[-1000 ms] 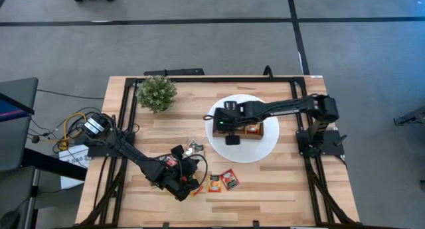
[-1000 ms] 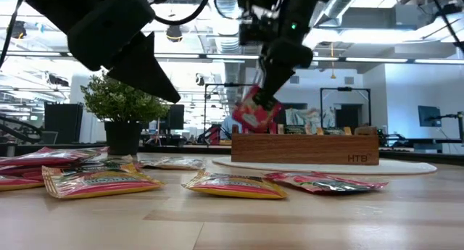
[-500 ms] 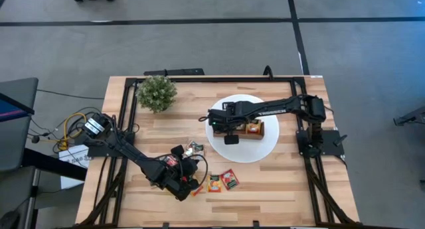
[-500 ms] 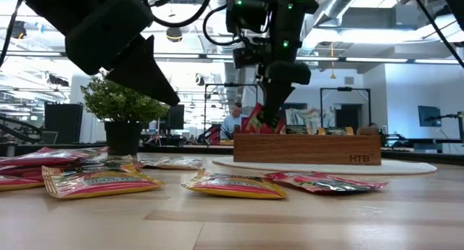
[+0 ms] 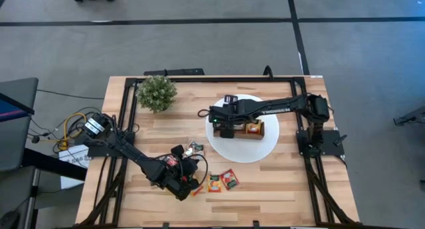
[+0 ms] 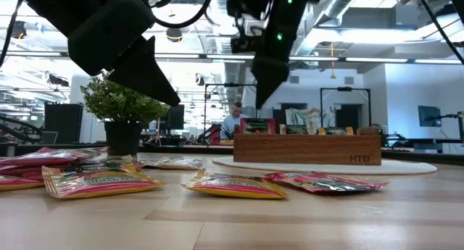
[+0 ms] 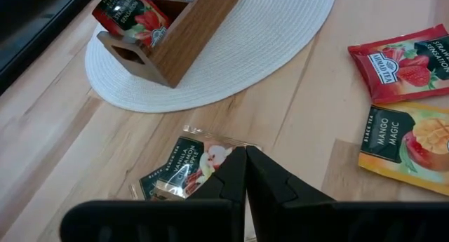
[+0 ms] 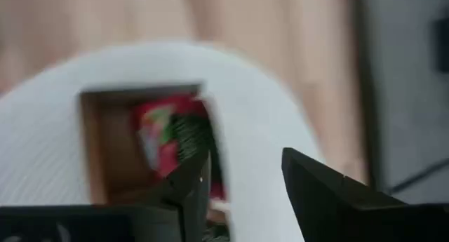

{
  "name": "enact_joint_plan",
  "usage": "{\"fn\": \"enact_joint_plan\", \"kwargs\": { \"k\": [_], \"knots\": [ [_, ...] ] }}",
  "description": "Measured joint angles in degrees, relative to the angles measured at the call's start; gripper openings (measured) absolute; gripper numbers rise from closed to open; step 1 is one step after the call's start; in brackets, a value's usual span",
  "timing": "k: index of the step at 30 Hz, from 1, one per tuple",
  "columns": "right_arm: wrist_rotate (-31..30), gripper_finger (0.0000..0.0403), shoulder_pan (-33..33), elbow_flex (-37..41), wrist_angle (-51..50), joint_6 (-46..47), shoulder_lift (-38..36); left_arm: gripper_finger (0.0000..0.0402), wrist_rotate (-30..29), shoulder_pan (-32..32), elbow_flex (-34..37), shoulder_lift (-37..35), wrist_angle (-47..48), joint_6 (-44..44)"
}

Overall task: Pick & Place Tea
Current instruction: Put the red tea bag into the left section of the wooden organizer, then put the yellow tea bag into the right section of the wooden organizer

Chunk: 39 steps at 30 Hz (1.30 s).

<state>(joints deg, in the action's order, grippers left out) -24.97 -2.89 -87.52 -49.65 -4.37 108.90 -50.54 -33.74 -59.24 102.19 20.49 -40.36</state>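
The tea lies as small flat sachets on the wooden table. A red one [image 7: 403, 63], an orange mango one [image 7: 407, 140] and a dark vanilla one [image 7: 186, 165] lie flat near the front. Another red sachet [image 8: 165, 133] stands in the end compartment of the brown wooden tray [image 5: 255, 130], which rests on the white plate [image 5: 265, 149]. My right gripper [image 8: 244, 158] hangs open just above that compartment, holding nothing. My left gripper [image 7: 245, 154] is shut and hovers over the vanilla sachet, clear of the table in the low view [image 6: 170, 98].
A small green potted plant [image 5: 157, 93] stands at the table's far left. More sachets [image 6: 94, 179] lie spread along the near part of the table. The tray's other compartments hold sachets [image 6: 301, 119] too. Bare wood lies right of the plate.
My right gripper has lowered the red sachet into the tray's end compartment, tipped, then opened and let it go. The sachet now stands in the tray, with the fingers just above it. My left arm has kept still.
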Motion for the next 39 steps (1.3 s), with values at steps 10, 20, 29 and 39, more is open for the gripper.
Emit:
{"fn": "enact_joint_plan", "kwargs": {
  "k": [10,20,29,39],
  "knots": [
    [-14.00,0.0111,11.15,15.76,12.89,10.69,-12.74,0.0000,-0.15,-1.14,0.00,0.02,3.19,-2.71],
    [-14.47,0.0058,37.18,34.98,39.05,27.37,-19.56,0.0000,-0.49,-1.22,0.00,0.02,-6.27,5.48],
    [-18.97,0.0040,49.18,36.11,52.38,31.38,-7.35,0.0049,10.28,-0.49,0.00,0.02,-16.40,11.16],
    [-20.39,0.0011,49.76,36.15,36.22,44.19,-11.30,0.0186,16.33,2.25,0.00,0.04,-15.49,-2.02]
  ]
}}
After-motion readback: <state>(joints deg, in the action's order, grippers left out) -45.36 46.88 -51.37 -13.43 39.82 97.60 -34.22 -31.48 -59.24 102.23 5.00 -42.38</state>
